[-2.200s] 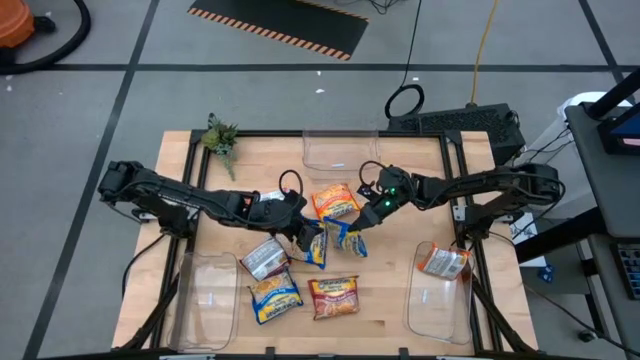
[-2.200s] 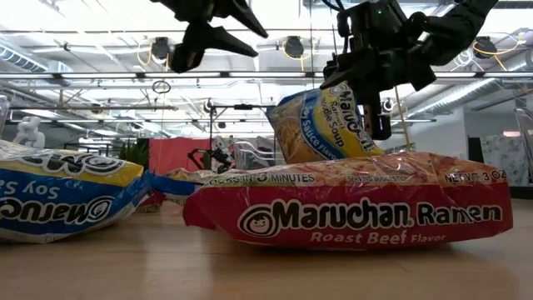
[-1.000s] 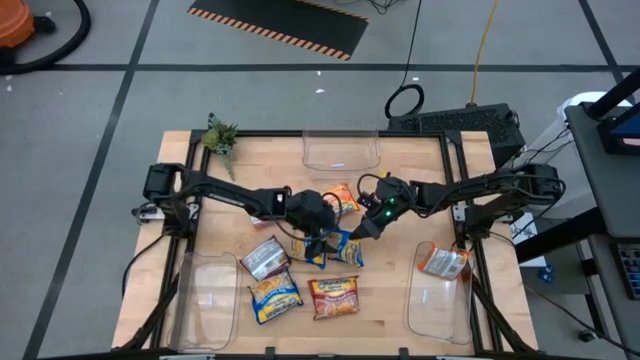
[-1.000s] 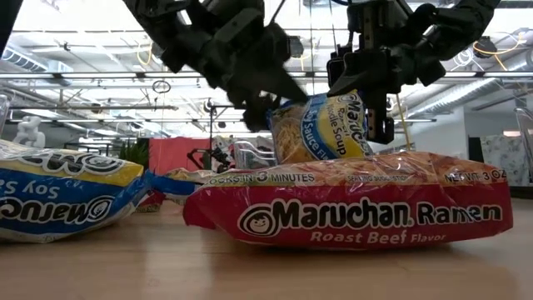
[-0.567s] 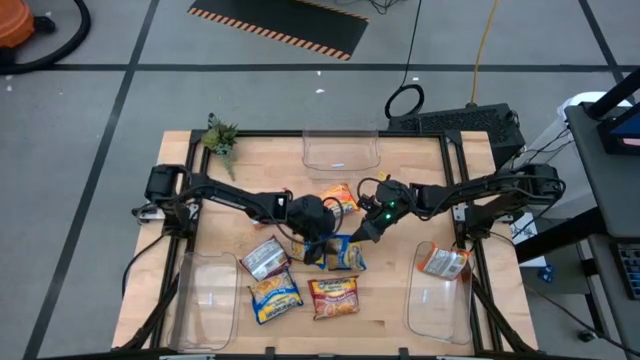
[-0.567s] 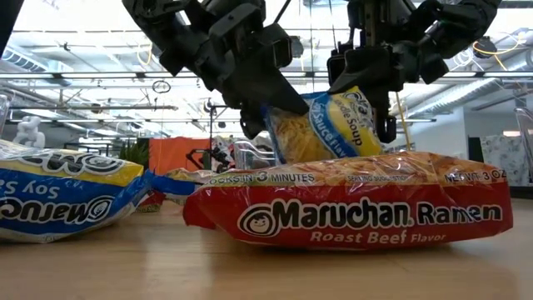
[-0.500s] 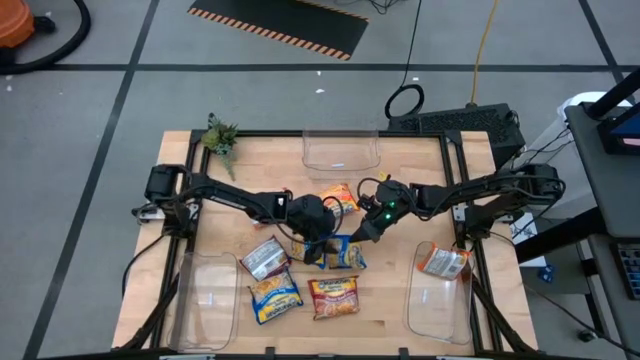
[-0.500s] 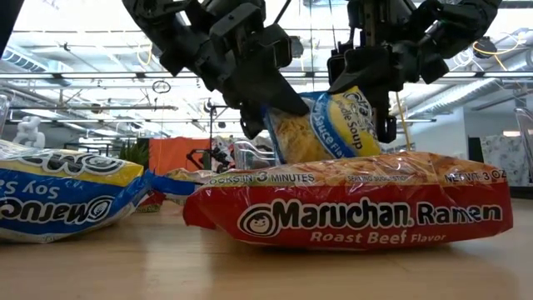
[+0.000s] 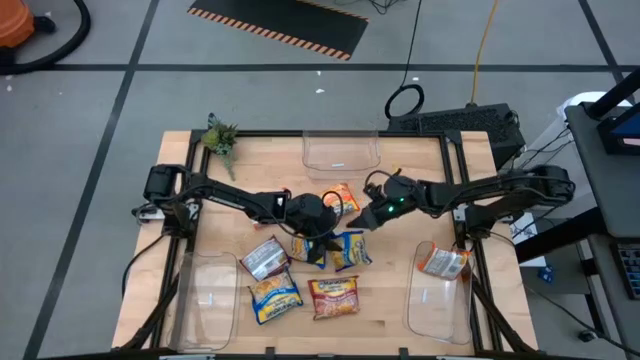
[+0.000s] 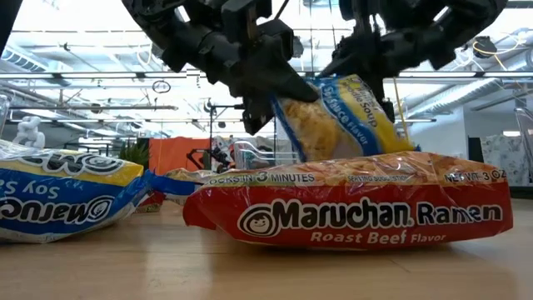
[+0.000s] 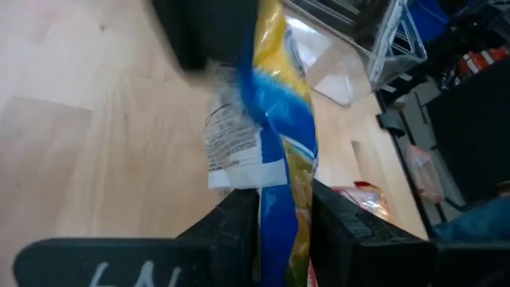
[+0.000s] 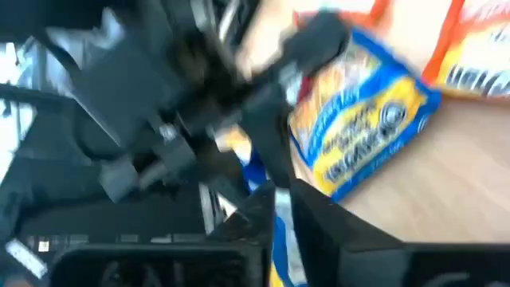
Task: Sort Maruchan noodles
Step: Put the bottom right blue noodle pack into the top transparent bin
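A blue-and-yellow noodle packet [image 9: 352, 250] hangs in mid-table, also in the low view [image 10: 341, 117]. My left gripper [image 9: 322, 240] is shut on its left end. My right gripper [image 9: 358, 224] stands just beyond the packet's far end, a narrow gap between its fingers, the packet's blue edge showing in it. On the table lie a second blue packet [image 9: 312, 254], an orange one [image 9: 345, 197], a silver one [image 9: 265, 258], a yellow one [image 9: 275, 297] and a red one [image 9: 335, 296]. One more packet [image 9: 442, 262] lies in the right bin. My left gripper pinches the packet's blue end edge [image 11: 280, 209] between its two fingers. The fingers come from the table's left, slanting down. The packet hangs tilted, its free end [image 10: 391, 137] lower. The red packet [image 10: 350, 208] hides its underside in the low view.
Clear bins stand at the near left [image 9: 208, 295], near right [image 9: 438, 300] and far middle [image 9: 340, 150]. A small plant [image 9: 220, 138] sits at the far left corner. Bare wood shows between the packets and the right bin.
My left gripper has closed on the packet's left end. My right gripper has begun to open. The packet's right end has dropped, so it now hangs slanting from my left gripper.
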### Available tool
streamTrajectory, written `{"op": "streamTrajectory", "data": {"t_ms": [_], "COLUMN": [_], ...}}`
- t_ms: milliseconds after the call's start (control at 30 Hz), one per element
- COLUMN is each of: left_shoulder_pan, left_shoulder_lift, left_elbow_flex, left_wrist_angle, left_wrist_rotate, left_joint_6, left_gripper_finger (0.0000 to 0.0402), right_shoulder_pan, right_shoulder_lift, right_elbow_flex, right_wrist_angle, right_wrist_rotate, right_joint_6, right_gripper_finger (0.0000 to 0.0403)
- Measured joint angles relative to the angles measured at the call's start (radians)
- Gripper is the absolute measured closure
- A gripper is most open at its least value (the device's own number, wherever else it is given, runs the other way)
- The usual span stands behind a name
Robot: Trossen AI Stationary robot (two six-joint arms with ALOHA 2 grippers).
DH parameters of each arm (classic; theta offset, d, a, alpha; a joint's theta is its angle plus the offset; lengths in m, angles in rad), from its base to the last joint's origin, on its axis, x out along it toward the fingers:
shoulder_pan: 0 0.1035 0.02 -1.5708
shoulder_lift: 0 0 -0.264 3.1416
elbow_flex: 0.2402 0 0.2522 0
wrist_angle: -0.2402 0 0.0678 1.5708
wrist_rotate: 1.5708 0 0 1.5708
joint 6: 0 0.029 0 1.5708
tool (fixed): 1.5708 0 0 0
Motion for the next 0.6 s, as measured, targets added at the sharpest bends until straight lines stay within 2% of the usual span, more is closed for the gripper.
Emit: {"op": "streamTrajectory", "data": {"t_ms": [200, 333, 500, 600], "left_shoulder_pan": [0.0, 0.0, -0.001, 0.0], "left_shoulder_lift": [-0.059, -0.135, -0.25, -0.317], "left_elbow_flex": [0.0, 0.0, 0.0, 0.0], "left_wrist_angle": [-0.002, -0.01, -0.079, -0.13], "left_wrist_rotate": [0.002, -0.005, -0.103, -0.195], "left_joint_6": [-0.012, -0.018, -0.021, -0.046], "left_gripper_finger": [0.0312, 0.0312, 0.0312, 0.0312], "right_shoulder_pan": [-0.027, -0.032, -0.033, -0.044], "right_shoulder_lift": [-0.147, -0.244, -0.349, -0.401], "right_elbow_flex": [0.001, 0.0, 0.0, 0.0], "right_wrist_angle": [-0.099, -0.151, -0.168, -0.169], "right_wrist_rotate": [0.095, 0.192, 0.34, 0.393], "right_joint_6": [0.069, 0.081, 0.038, -0.005], "right_gripper_finger": [0.0302, 0.028, 0.0276, 0.0275]}}
